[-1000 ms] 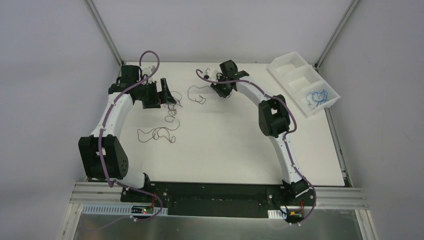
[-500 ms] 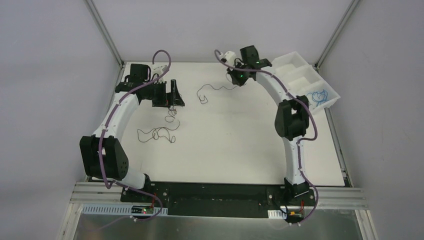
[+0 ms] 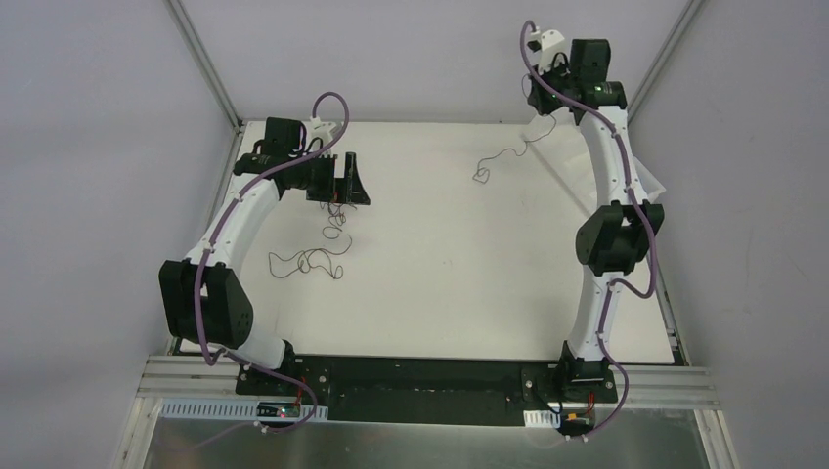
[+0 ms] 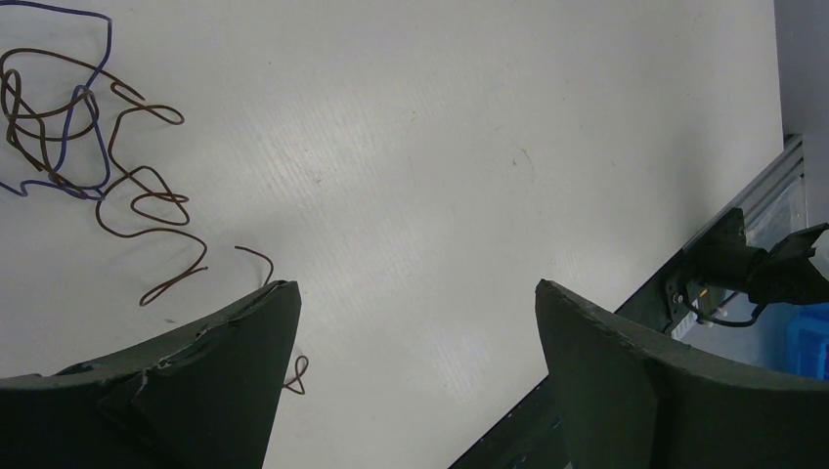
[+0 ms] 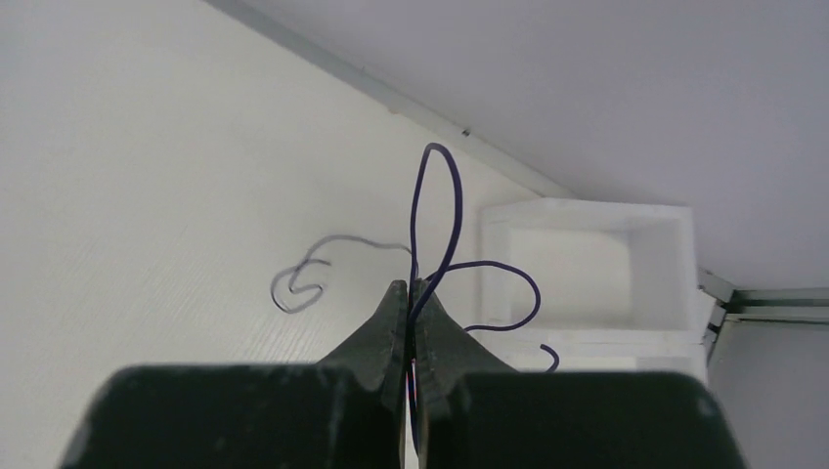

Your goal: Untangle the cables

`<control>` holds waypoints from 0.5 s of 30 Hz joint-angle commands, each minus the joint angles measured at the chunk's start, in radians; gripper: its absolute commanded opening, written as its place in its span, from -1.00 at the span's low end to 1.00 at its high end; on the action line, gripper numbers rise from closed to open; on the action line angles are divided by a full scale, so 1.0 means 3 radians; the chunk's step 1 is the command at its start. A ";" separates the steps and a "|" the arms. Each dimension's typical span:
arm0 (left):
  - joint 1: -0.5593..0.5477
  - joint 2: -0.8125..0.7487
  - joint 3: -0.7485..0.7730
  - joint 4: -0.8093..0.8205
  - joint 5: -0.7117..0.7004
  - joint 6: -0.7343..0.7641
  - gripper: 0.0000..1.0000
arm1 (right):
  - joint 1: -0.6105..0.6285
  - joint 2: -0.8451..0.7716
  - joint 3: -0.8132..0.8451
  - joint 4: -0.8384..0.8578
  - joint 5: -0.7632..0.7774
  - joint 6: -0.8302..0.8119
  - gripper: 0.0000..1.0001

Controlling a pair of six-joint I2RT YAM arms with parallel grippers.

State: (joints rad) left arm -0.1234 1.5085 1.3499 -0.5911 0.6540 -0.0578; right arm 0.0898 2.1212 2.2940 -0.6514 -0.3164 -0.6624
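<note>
Right wrist view: the right gripper [image 5: 409, 285] is pinched tight on one thin dark wire [image 5: 414, 210], up high by the white tray [image 5: 587, 203]. The left gripper [image 4: 415, 288] has its fingers wide apart over the table [image 3: 440, 274], near the tangled wires [image 4: 106, 156].

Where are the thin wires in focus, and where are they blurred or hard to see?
Left wrist view: curly brown wires sharp. Right wrist view: thin dark bluish wire sharp at the shut right claw, its far end pale and blurred. Top view: both hair-thin, barely resolved.
</note>
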 commanded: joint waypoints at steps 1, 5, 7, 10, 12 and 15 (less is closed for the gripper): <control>0.0004 0.0078 0.0138 -0.0039 0.0039 0.0090 0.88 | -0.0118 0.0034 0.0462 0.0424 -0.0064 0.0320 -1.00; 0.0001 0.0108 0.0155 -0.0039 0.0026 0.0100 0.87 | -0.0185 0.0101 0.0669 0.0311 -0.0321 0.0512 -1.00; 0.0006 0.0115 0.0154 -0.0039 0.0030 0.0086 0.87 | -0.0180 0.0045 0.0604 0.0084 -0.0586 0.0565 -1.00; 0.0002 0.0100 0.0113 -0.0039 0.0030 0.0075 0.87 | -0.0137 -0.0118 0.0355 -0.0059 -0.0908 0.0762 -1.00; 0.0004 0.0100 0.0095 -0.0039 0.0031 0.0068 0.87 | -0.0100 -0.0235 0.0254 -0.0140 -0.1043 0.0880 -1.00; 0.0005 0.0108 0.0092 -0.0039 0.0035 0.0042 0.87 | -0.0099 -0.0372 0.0075 -0.0220 -0.1215 0.1104 -1.00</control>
State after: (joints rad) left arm -0.1234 1.5513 1.3552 -0.5919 0.6525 -0.0555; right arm 0.0475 2.1269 2.3638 -0.6556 -0.5396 -0.4473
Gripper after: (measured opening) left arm 0.936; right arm 0.014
